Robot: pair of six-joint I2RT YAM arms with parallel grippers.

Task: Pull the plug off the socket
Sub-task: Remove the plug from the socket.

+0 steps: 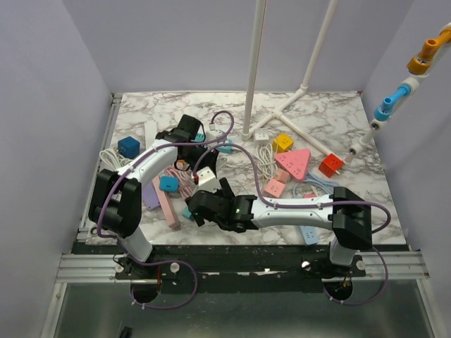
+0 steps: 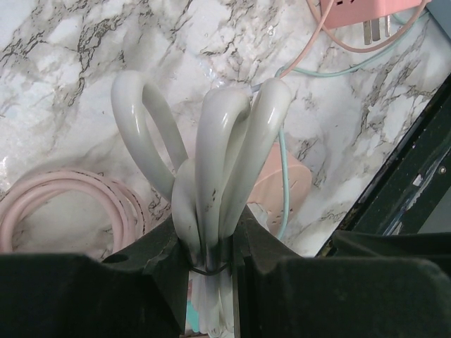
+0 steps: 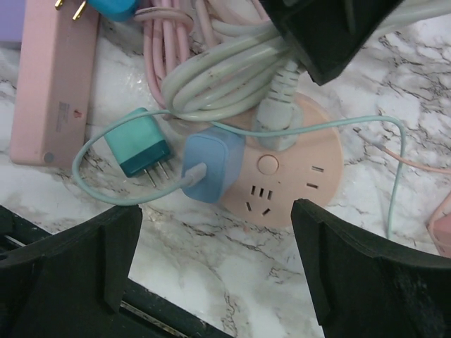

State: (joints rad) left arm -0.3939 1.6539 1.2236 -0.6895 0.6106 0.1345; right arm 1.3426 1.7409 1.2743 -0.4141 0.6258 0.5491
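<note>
The white plug (image 3: 278,118) sits in the round pink socket (image 3: 299,189) on the marble table (image 1: 338,113), beside a blue charger (image 3: 211,165). The left gripper (image 2: 211,257) pinches the coiled white cable (image 2: 225,155). The right gripper (image 3: 218,243) hangs wide open and empty over the socket. The label on the pink power strip (image 3: 56,77) is too small to read.

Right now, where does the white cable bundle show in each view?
Top external: left of centre, white cable bundle by the arms' tips.
Left wrist: centre, clamped in the left gripper.
Right wrist: top centre.
Shared landmark: round pink socket beneath it, in both wrist views.
</note>
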